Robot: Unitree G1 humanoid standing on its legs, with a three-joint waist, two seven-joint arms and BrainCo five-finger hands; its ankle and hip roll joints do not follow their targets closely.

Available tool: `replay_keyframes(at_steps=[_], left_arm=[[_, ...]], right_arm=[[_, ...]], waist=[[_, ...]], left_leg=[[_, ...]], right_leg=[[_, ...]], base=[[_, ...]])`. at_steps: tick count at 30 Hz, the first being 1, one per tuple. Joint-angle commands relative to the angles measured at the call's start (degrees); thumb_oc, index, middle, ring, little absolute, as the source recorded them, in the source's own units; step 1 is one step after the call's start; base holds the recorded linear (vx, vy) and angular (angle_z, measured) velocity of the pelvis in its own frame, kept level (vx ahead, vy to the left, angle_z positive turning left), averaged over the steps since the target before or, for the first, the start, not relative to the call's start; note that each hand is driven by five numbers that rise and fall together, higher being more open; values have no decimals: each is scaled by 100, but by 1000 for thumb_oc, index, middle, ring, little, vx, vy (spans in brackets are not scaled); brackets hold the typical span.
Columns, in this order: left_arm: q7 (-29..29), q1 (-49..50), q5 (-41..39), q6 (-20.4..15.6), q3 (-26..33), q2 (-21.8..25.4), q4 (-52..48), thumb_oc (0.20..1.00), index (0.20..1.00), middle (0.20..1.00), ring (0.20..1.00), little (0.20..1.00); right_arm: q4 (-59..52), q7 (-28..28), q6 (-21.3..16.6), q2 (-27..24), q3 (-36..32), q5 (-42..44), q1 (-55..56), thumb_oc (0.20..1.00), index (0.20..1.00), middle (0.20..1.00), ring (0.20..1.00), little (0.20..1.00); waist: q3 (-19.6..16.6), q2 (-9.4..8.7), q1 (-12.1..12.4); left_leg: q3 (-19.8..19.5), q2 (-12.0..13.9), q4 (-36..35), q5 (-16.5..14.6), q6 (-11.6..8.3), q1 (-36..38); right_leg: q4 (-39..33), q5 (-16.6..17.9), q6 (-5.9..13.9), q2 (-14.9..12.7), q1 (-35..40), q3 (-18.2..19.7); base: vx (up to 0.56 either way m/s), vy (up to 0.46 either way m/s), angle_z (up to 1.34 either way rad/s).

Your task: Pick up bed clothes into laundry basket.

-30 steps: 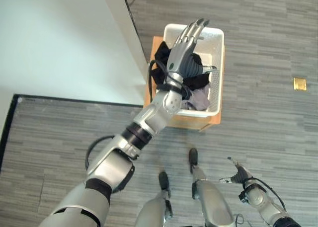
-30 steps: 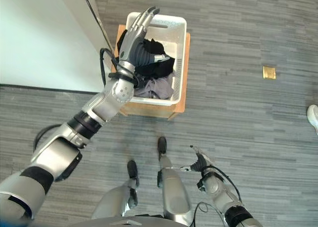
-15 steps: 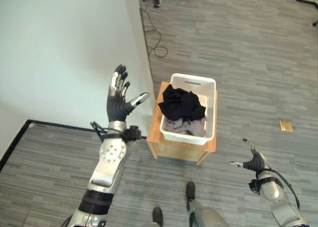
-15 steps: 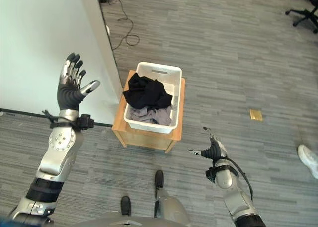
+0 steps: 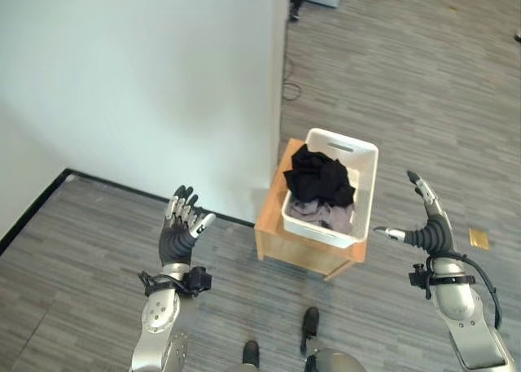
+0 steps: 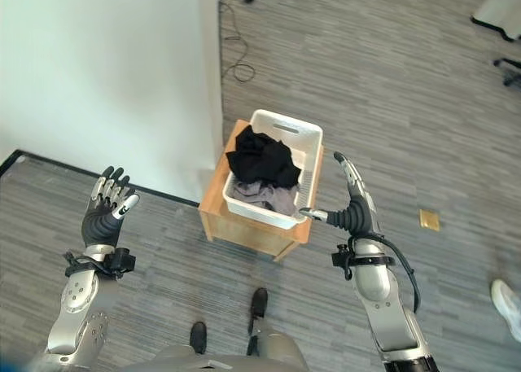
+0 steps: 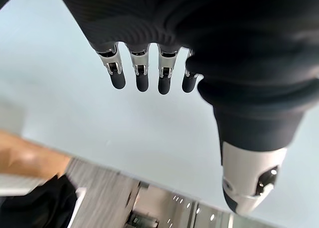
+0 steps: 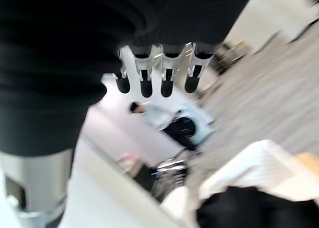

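While clothes fill basket, left hand, right hand flank it, splayed, empty.

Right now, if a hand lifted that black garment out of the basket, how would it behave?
The black garment looks crumpled and heaped, so probably floppy and drapes. It seems light. It lies over grey cloth, which might snag along.

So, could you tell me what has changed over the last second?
The left hand, which reached over the laundry basket a second ago, has drawn back to the robot's left side, open and empty. The right hand has risen beside the basket, fingers straight. The camera has shifted too. The black clothes and grey clothes stay in the basket on its wooden stand.
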Motion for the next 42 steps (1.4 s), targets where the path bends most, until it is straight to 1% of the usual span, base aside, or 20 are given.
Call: replay_keyframes(at_steps=[1,6,8,11,14,17,19,20,21,22,24,27,32,33,34,37,38,40,41,42], left_arm=[[-137,-228,-117,-413,92,508,-238,1000,1000,1000,1000,1000],[5,-261,-122,-601,20,567,-236,1000,1000,1000,1000,1000],[47,-354,-257,-651,-94,449,-185,1000,1000,1000,1000,1000],[8,-506,-268,-606,-284,480,-161,1000,1000,1000,1000,1000],[116,-447,-377,-540,-352,413,-284,1000,1000,1000,1000,1000],[27,-286,-432,-524,-343,318,-409,1000,1000,1000,1000,1000],[13,-388,-507,-566,-465,167,-415,1000,1000,1000,1000,1000],[10,-578,-534,-570,-585,163,-315,1000,1000,1000,1000,1000],[47,-669,-549,-584,-590,192,-297,1000,1000,1000,1000,1000],[49,-679,-548,-584,-583,193,-296,1000,1000,1000,1000,1000],[51,-816,-583,-544,-627,287,-364,1000,1000,1000,1000,1000],[-2,-739,-524,-473,-604,310,-406,1000,1000,1000,1000,1000],[-44,-438,-472,-285,-364,355,-367,1000,1000,1000,1000,1000],[-61,-402,-386,-325,-349,394,-316,1000,1000,1000,1000,1000],[-62,-404,-385,-327,-342,389,-314,1000,1000,1000,1000,1000],[-129,-380,-374,-169,-480,392,-87,1000,1000,1000,1000,1000],[-130,-378,-376,-166,-476,391,-92,1000,1000,1000,1000,1000],[-335,-335,-285,-44,-488,414,7,1000,1000,1000,1000,1000],[-335,-337,-285,-44,-486,414,7,1000,1000,1000,1000,1000],[-403,-434,-254,-22,-534,382,86,1000,1000,1000,1000,1000]], right_arm=[[-352,-121,-530,89,-32,-111,-423,1000,1000,1000,1000,1000],[-129,-33,-565,81,498,-124,-763,1000,1000,1000,1000,1000],[-1,29,-547,-9,617,1,-648,1000,1000,1000,1000,1000],[30,2,-557,-34,632,146,-605,1000,1000,1000,1000,1000],[69,167,-537,-53,1021,291,-599,1000,1000,1000,1000,1000],[105,262,-538,-148,1180,306,-674,1000,1000,1000,1000,1000],[208,199,-518,-320,1194,251,-855,1000,1000,1000,1000,1000],[280,40,-426,-349,1143,185,-1067,1000,1000,1000,1000,1000],[306,-72,-400,-316,1091,176,-1166,1000,1000,1000,1000,1000],[314,-77,-402,-314,1095,174,-1182,1000,1000,1000,1000,1000],[282,-268,-323,-165,921,147,-1269,1000,1000,1000,1000,1000],[433,-231,-294,13,827,348,-1250,1000,1000,1000,1000,1000],[853,101,-304,269,905,674,-1385,1000,1000,1000,1000,1000],[907,193,-290,284,932,658,-1412,1000,1000,1000,1000,1000],[912,192,-292,282,938,659,-1421,1000,1000,1000,1000,1000],[863,234,-301,272,822,939,-1217,1000,1000,1000,1000,1000],[862,236,-301,271,823,941,-1218,1000,1000,1000,1000,1000],[846,378,-269,301,752,1144,-1043,1000,1000,1000,1000,1000],[848,379,-270,302,752,1145,-1047,1000,1000,1000,1000,1000],[911,420,-216,319,719,1256,-1057,1000,1000,1000,1000,1000]], waist=[[322,-71,183],[417,330,191],[376,462,119],[367,509,201],[263,601,719],[248,619,947],[338,665,939],[404,644,680],[391,646,552],[392,644,559],[231,638,293],[26,658,150],[12,536,316],[147,602,158],[135,586,147],[307,720,-148],[283,744,-167],[354,662,-348],[346,683,-369],[381,588,-529]], left_leg=[[-747,18,-72,374,32,-197],[-1595,7,-72,517,22,-151],[-2373,-197,-21,579,-66,-167],[-2688,-340,1,628,-116,-250],[-2836,-252,160,555,-261,-407],[-2815,-273,289,556,-290,-482],[-1905,-186,601,623,-332,-999],[153,291,793,542,-152,-1176],[1217,546,913,496,-87,-1193],[1230,554,920,514,-84,-1215],[2902,975,1162,271,-18,-994],[3526,1042,909,282,112,-724],[2546,240,283,168,439,-265],[2189,143,168,271,568,-84],[2188,113,145,285,581,-97],[982,87,47,437,476,-64],[959,117,41,468,464,-100],[85,1,-9,446,311,-84],[60,22,-15,473,305,-104],[-452,-111,-37,400,245,-27]], right_leg=[[1167,-663,585,-569,720,-10],[2140,-1145,521,-75,321,1059],[1720,-1472,354,594,385,2521],[1184,-1352,259,543,618,2621],[314,-1002,374,136,1134,1733],[104,-944,351,107,1255,1450],[86,-1062,398,-77,1260,928],[86,-1098,478,-206,1274,470],[86,-1132,470,-214,1295,133],[86,-1113,466,-211,1271,144],[118,-1390,321,-218,1541,-769],[166,-1402,267,-156,1830,-1541],[2375,-946,735,-870,1430,-1793],[3284,-450,802,-946,953,-1108],[3352,-476,814,-984,902,-1096],[3777,-932,564,-309,109,481],[3728,-890,544,-281,102,444],[2775,-1197,393,-233,21,1296],[2709,-1144,384,-214,38,1262],[1857,-1098,363,44,48,2150]], base=[[34,55,104],[37,40,120],[130,-32,184],[66,-90,191],[54,-207,142],[-23,-69,106],[-169,68,75],[-240,61,183],[-188,34,252],[-110,-34,240],[-1,-58,146],[106,35,259],[277,180,202],[75,84,265],[163,31,282],[188,-98,243],[243,-257,251],[227,-262,285],[272,-279,199],[168,-173,177]])
